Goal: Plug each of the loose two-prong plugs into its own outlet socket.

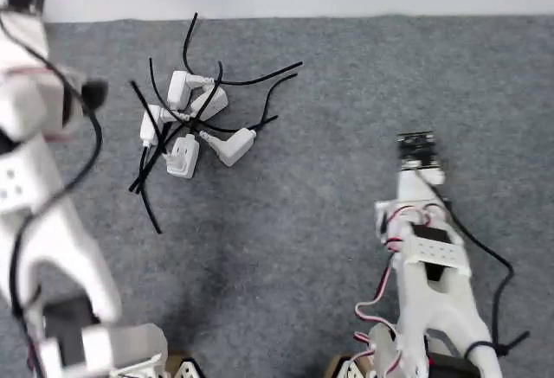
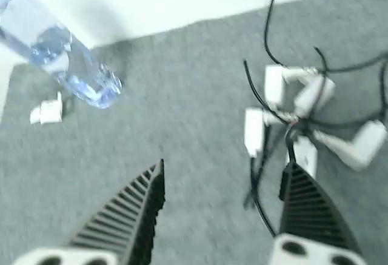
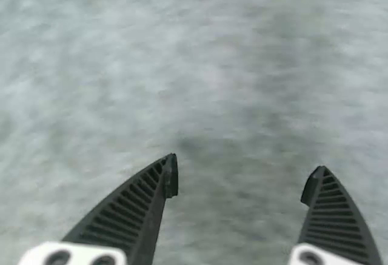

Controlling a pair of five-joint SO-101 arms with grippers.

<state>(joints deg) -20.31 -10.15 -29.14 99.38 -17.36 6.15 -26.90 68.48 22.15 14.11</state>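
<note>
since the white plugs (image 1: 182, 155) lie heaped and tangled in thin black cords (image 1: 149, 208) on the grey carpet (image 1: 329, 136), near the left gripper (image 2: 224, 171), spread empty like the right gripper (image 3: 245, 167), they likely handle light and slick, best pinched across a rigid body, not floppy cord.

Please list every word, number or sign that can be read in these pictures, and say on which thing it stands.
None can be read.
The bottle has a blue patch, too blurred to read.
The plugs and the grey mat show no print.
</note>
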